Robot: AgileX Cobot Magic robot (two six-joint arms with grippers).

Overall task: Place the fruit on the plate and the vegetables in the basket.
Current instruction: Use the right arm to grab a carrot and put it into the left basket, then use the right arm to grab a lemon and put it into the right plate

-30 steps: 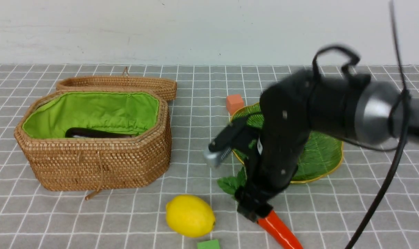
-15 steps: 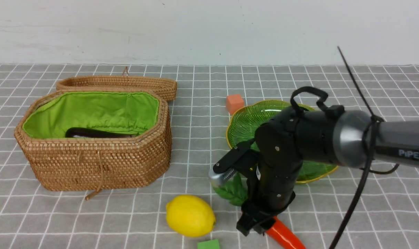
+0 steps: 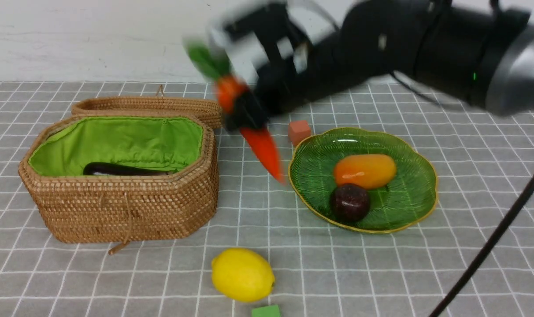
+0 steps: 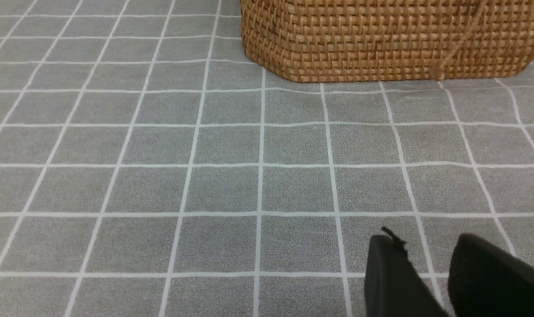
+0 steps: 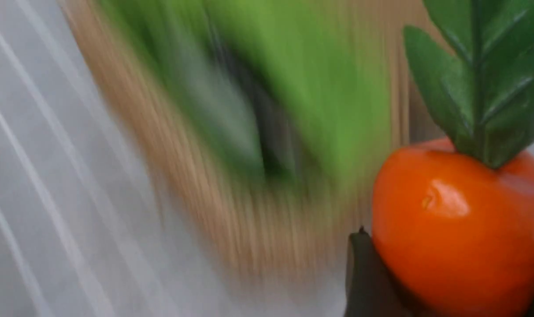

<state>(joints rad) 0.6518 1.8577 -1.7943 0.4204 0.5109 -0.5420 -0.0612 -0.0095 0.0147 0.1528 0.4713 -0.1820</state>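
My right gripper is shut on the orange carrot just below its green leaves and holds it in the air, tip down, between the basket and the plate. The right wrist view shows the carrot pinched between the jaws of that gripper, with the blurred basket beyond. A dark eggplant lies in the basket. A mango and a maroon ball sit on the plate. The lemon rests on the cloth near the front. My left gripper hovers low over the cloth, slightly open and empty, short of the basket.
The woven lid leans behind the basket. An orange cube sits just behind the plate's left rim. A green cube lies at the front edge by the lemon. A black cable crosses the right side.
My right gripper closed on the carrot on the cloth, then swung it up and leftward toward the basket. With the arm raised, the plate's mango and maroon ball now show.
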